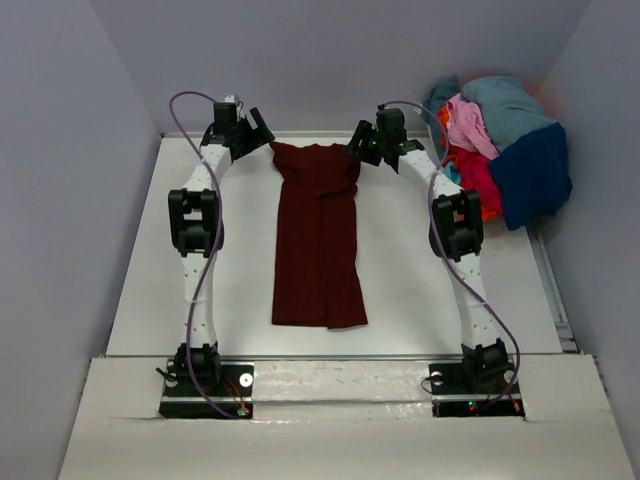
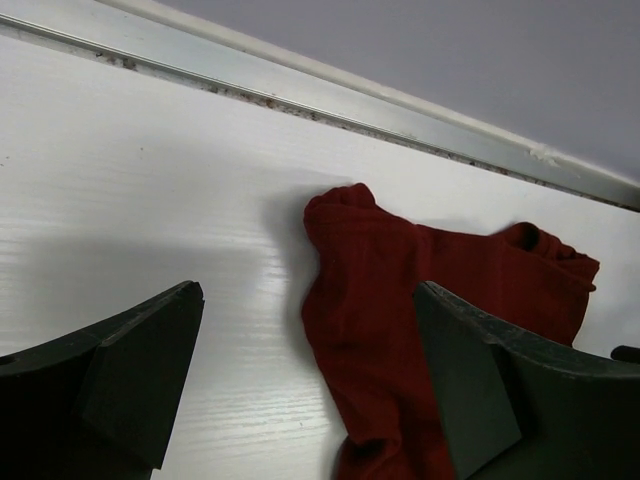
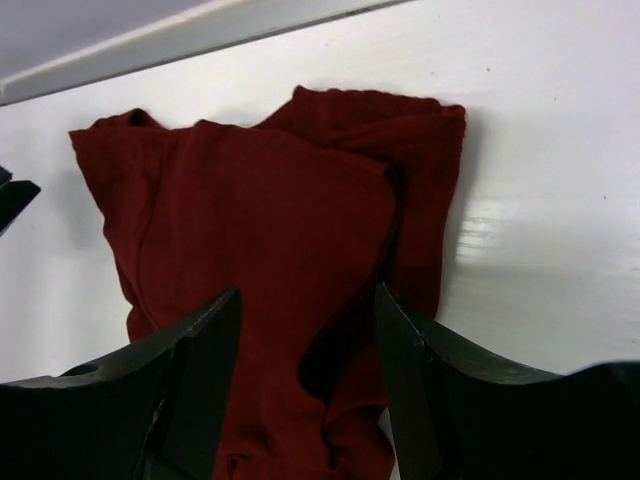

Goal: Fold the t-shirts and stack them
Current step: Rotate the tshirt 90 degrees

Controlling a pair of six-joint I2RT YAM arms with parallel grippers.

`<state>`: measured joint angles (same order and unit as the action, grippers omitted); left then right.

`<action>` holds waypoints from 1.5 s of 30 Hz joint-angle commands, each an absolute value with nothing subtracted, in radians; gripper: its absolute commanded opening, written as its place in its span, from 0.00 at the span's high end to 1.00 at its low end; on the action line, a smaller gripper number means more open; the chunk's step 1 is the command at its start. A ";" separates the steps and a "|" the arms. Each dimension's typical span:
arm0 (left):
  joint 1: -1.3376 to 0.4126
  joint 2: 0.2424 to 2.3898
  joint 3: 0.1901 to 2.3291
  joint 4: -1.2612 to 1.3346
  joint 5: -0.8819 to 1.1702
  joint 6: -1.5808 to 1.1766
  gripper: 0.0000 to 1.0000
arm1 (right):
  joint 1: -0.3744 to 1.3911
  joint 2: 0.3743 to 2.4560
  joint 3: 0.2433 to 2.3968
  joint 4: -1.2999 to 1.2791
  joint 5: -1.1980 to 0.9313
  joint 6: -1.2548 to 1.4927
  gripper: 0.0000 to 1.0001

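A dark maroon t-shirt (image 1: pixel 320 235) lies on the white table, folded into a long narrow strip running front to back. My left gripper (image 1: pixel 258 128) is open at its far left corner, above the cloth edge (image 2: pixel 400 300). My right gripper (image 1: pixel 358 148) is partly open at the far right corner, jaws straddling the folded cloth (image 3: pixel 280 220) and closing. Pink (image 1: pixel 470 125), light teal-blue (image 1: pixel 505 105), navy blue (image 1: pixel 530 175) and bright red (image 1: pixel 478 180) shirts lie heaped at the far right.
The heap sits at the table's right edge beside the wall. A metal rail (image 2: pixel 350 100) runs along the table's far edge by the back wall. Bare table (image 1: pixel 170 260) lies on both sides of the maroon strip.
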<state>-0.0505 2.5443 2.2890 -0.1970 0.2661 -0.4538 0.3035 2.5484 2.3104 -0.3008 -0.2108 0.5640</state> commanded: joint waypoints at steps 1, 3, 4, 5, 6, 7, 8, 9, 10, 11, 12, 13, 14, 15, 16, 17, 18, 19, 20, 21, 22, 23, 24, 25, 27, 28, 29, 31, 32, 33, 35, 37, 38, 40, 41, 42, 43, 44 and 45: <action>-0.054 2.491 2.290 -0.160 0.285 -0.452 0.02 | 0.319 2.546 2.352 -0.331 -0.178 0.606 0.39; -0.054 2.494 2.290 -0.152 0.293 -0.459 0.02 | 0.319 2.557 2.358 -0.336 -0.176 0.612 0.39; -0.054 2.497 2.293 -0.150 0.298 -0.466 0.02 | 0.319 2.565 2.371 -0.350 -0.173 0.614 0.39; -0.054 2.500 2.292 -0.149 0.299 -0.466 0.02 | 0.319 2.574 2.375 -0.351 -0.173 0.618 0.39; -0.054 2.502 2.292 -0.147 0.302 -0.466 0.02 | 0.319 2.577 2.373 -0.341 -0.176 0.620 0.40; -0.054 2.502 2.292 -0.147 0.302 -0.468 0.02 | 0.319 2.580 2.369 -0.333 -0.181 0.621 0.40; -0.054 2.503 2.292 -0.147 0.302 -0.468 0.02 | 0.319 2.582 2.368 -0.330 -0.178 0.626 0.42; -0.054 2.503 2.292 -0.149 0.302 -0.468 0.02 | 0.319 2.586 2.373 -0.334 -0.173 0.633 0.43; -0.063 2.505 2.292 -0.149 0.302 -0.468 0.02 | 0.319 2.591 2.379 -0.336 -0.175 0.637 0.43; -0.063 2.507 2.290 -0.150 0.301 -0.468 0.02 | 0.319 2.594 2.385 -0.340 -0.175 0.638 0.43; -0.063 2.507 2.292 -0.147 0.304 -0.468 0.02 | 0.328 2.603 2.396 -0.347 -0.172 0.640 0.43; -0.063 2.508 2.292 -0.147 0.302 -0.468 0.02 | 0.328 2.606 2.399 -0.351 -0.169 0.640 0.43; -0.063 2.508 2.293 -0.147 0.301 -0.468 0.02 | 0.328 2.608 2.405 -0.359 -0.164 0.640 0.43; -0.063 2.508 2.296 -0.147 0.301 -0.466 0.02 | 0.328 2.611 2.407 -0.370 -0.160 0.641 0.44; -0.063 2.508 2.298 -0.147 0.302 -0.466 0.02 | 0.328 2.612 2.405 -0.374 -0.158 0.643 0.43; -0.063 2.508 2.298 -0.147 0.302 -0.466 0.02 | 0.328 2.612 2.404 -0.376 -0.156 0.644 0.43; -0.063 2.508 2.301 -0.146 0.305 -0.466 0.02 | 0.328 2.614 2.398 -0.374 -0.160 0.644 0.44; -0.063 2.508 2.299 -0.147 0.305 -0.466 0.02 | 0.328 2.617 2.399 -0.374 -0.161 0.647 0.44; -0.063 2.508 2.299 -0.147 0.304 -0.466 0.02 | 0.328 2.620 2.398 -0.371 -0.161 0.649 0.45; -0.063 2.508 2.301 -0.147 0.307 -0.466 0.02 | 0.328 2.626 2.401 -0.367 -0.163 0.655 0.45; -0.063 2.507 2.301 -0.147 0.308 -0.466 0.02 | 0.328 2.632 2.405 -0.365 -0.164 0.655 0.46; -0.063 2.508 2.301 -0.149 0.307 -0.466 0.02 | 0.328 2.637 2.408 -0.361 -0.164 0.657 0.48; -0.063 2.507 2.301 -0.150 0.308 -0.466 0.02 | 0.328 2.641 2.411 -0.354 -0.167 0.657 0.51; -0.063 2.508 2.299 -0.150 0.313 -0.466 0.02 | 0.328 2.646 2.413 -0.339 -0.169 0.661 0.53; -0.063 2.510 2.298 -0.152 0.318 -0.465 0.02 | 0.328 2.649 2.411 -0.312 -0.169 0.664 0.59; -0.063 2.511 2.299 -0.153 0.322 -0.465 0.02 | 0.328 2.651 2.411 -0.280 -0.166 0.664 0.63; -0.063 2.513 2.299 -0.158 0.324 -0.465 0.02 | 0.328 2.657 2.417 -0.266 -0.157 0.664 0.65; -0.063 2.520 2.299 -0.167 0.324 -0.465 0.02 | 0.328 2.674 2.448 -0.258 -0.135 0.657 0.66; -0.063 2.523 2.301 -0.172 0.321 -0.463 0.02 | 0.328 2.700 2.501 -0.268 -0.135 0.654 0.67; -0.063 2.525 2.299 -0.178 0.321 -0.463 0.02 | 0.328 2.709 2.522 -0.278 -0.137 0.650 0.73; -0.063 2.526 2.295 -0.178 0.322 -0.462 0.02 | 0.328 2.714 2.520 -0.262 -0.144 0.649 0.86; -0.063 2.528 2.295 -0.176 0.324 -0.463 0.02 | 0.328 2.701 2.496 -0.232 -0.156 0.647 0.93; -0.063 2.533 2.293 -0.172 0.330 -0.469 0.02 | 0.328 2.694 2.484 -0.223 -0.155 0.643 0.93; -0.063 2.540 2.301 -0.160 0.348 -0.483 0.02 | 0.328 2.645 2.418 -0.180 -0.126 0.618 0.93; -0.063 2.551 2.307 -0.155 0.354 -0.491 0.02 | 0.328 2.622 2.386 -0.154 -0.111 0.609 0.93; -0.072 2.557 2.321 -0.144 0.362 -0.497 0.02 | 0.328 2.600 2.356 -0.135 -0.094 0.597 0.93; -0.072 2.565 2.330 -0.143 0.367 -0.511 0.02 | 0.328 2.582 2.326 -0.115 -0.083 0.585 0.93; -0.072 2.572 2.341 -0.143 0.365 -0.517 0.04 | 0.328 2.556 2.321 -0.115 -0.060 0.556 0.93; -0.081 2.588 2.356 -0.143 0.365 -0.523 0.05 | 0.328 2.547 2.319 -0.120 -0.048 0.540 0.93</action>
<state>-0.0612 2.5511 2.2932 -0.1780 0.3332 -0.4900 0.3222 2.6759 2.3524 -0.2157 -0.1219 0.6178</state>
